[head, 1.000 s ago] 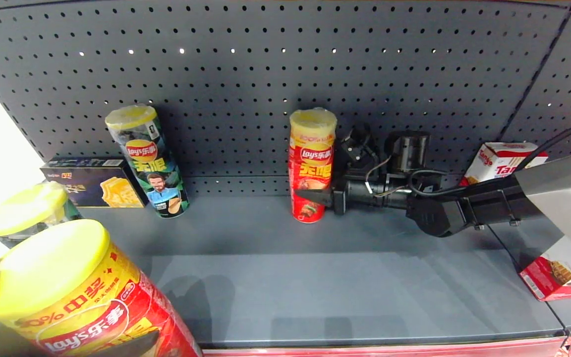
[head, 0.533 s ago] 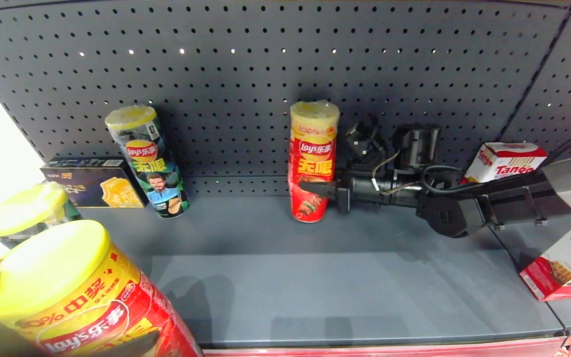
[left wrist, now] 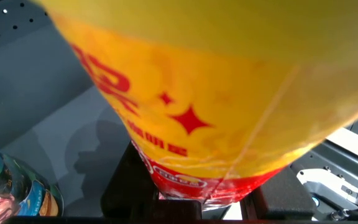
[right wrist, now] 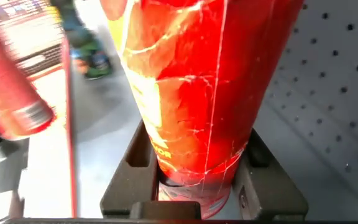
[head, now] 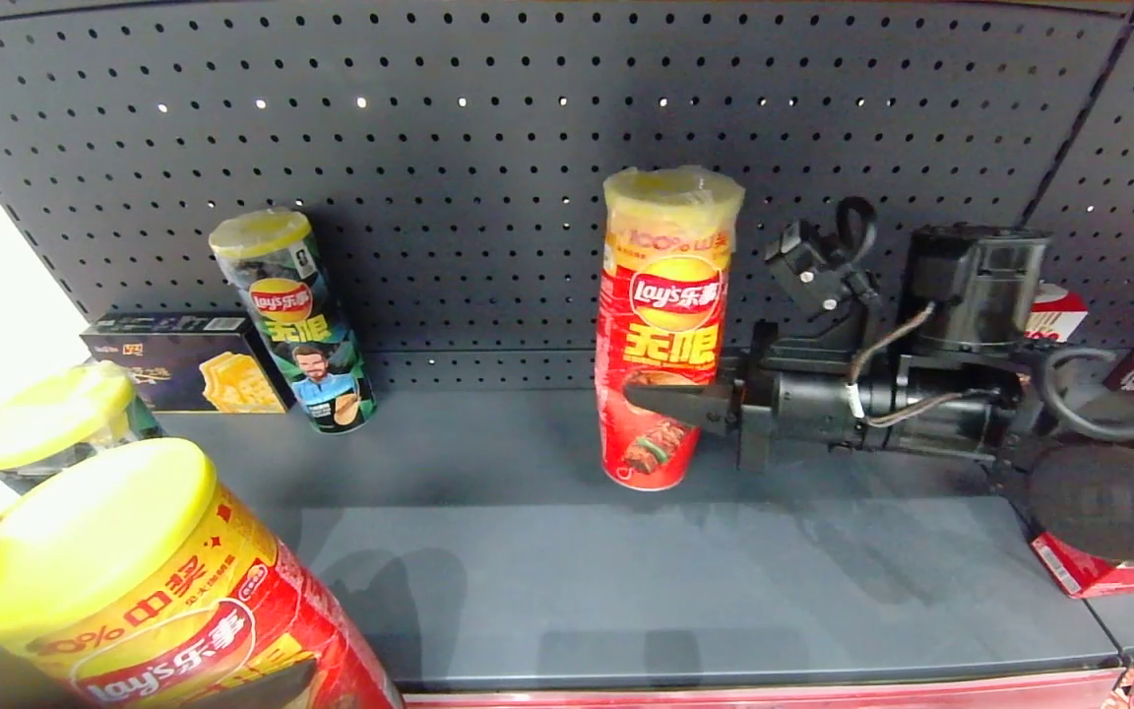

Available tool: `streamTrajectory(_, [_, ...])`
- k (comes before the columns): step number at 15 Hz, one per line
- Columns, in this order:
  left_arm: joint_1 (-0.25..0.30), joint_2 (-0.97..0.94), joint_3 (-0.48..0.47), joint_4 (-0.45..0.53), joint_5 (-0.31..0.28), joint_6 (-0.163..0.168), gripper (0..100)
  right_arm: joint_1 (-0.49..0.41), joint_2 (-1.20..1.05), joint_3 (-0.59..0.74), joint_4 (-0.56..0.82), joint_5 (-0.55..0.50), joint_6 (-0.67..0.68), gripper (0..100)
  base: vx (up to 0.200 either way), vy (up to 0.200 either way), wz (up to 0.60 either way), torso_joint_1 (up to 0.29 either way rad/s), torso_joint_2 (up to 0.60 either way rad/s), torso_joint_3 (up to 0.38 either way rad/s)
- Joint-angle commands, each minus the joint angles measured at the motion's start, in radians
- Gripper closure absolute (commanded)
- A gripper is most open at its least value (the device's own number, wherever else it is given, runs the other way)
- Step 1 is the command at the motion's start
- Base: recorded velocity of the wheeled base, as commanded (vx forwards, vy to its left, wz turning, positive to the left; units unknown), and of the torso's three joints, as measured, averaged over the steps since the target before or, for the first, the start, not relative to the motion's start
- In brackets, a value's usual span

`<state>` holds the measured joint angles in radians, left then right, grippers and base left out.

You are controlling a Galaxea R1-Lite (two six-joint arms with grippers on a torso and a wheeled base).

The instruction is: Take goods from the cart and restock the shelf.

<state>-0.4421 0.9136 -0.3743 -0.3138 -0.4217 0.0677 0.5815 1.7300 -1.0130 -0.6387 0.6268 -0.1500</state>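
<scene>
My right gripper [head: 667, 397] is pinching the red chip can [head: 670, 286] low on its body, holding it upright at the dark shelf [head: 626, 591] before the pegboard [head: 488, 148]. My left gripper [left wrist: 191, 198] is clamping a second chip can [head: 134, 571]. Held this low, the tall can is risking a topple on release.

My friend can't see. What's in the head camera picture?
The right end effector grips a red can upright at the grey shelf. Farther left, a tilted green can stands beside a dark box. A second red can fills the near left corner.
</scene>
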Motion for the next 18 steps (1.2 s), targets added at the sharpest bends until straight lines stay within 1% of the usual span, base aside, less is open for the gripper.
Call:
streamTrajectory(1, [0.000,-0.002,0.001,0.001,0.000,0.000,100,0.031,-0.138,0.155,-0.065,-0.012,0.000,100,0.000,0.000,0.00,0.000,0.00,0.000])
streamTrajectory(3, [0.000,-0.002,0.001,0.001,0.000,0.000,100,0.063,-0.153,0.260,-0.142,-0.073,0.003,100,0.000,0.000,0.00,0.000,0.00,0.000])
streamTrajectory(5, [0.000,-0.002,0.001,0.002,0.001,0.000,100,0.081,-0.147,0.366,-0.240,-0.084,0.023,100,0.000,0.000,0.00,0.000,0.00,0.000])
streamTrajectory(7, [0.000,-0.010,0.000,0.002,0.012,0.000,100,0.083,-0.121,0.439,-0.320,-0.084,0.024,100,0.000,0.000,0.00,0.000,0.00,0.000])
streamTrajectory(9, [0.000,-0.019,0.003,0.007,0.015,0.000,100,0.081,-0.101,0.475,-0.354,-0.084,0.024,100,0.000,0.000,0.00,0.000,0.00,0.000])
streamTrajectory(13, [0.000,-0.027,0.003,0.009,0.017,-0.002,100,0.080,-0.041,0.475,-0.398,-0.084,0.020,100,0.000,0.000,0.00,0.000,0.00,0.000])
streamTrajectory(18, [0.000,-0.039,0.014,0.009,0.015,-0.002,100,0.070,0.000,0.475,-0.412,-0.085,0.017,100,0.000,0.000,0.00,0.000,0.00,0.000])
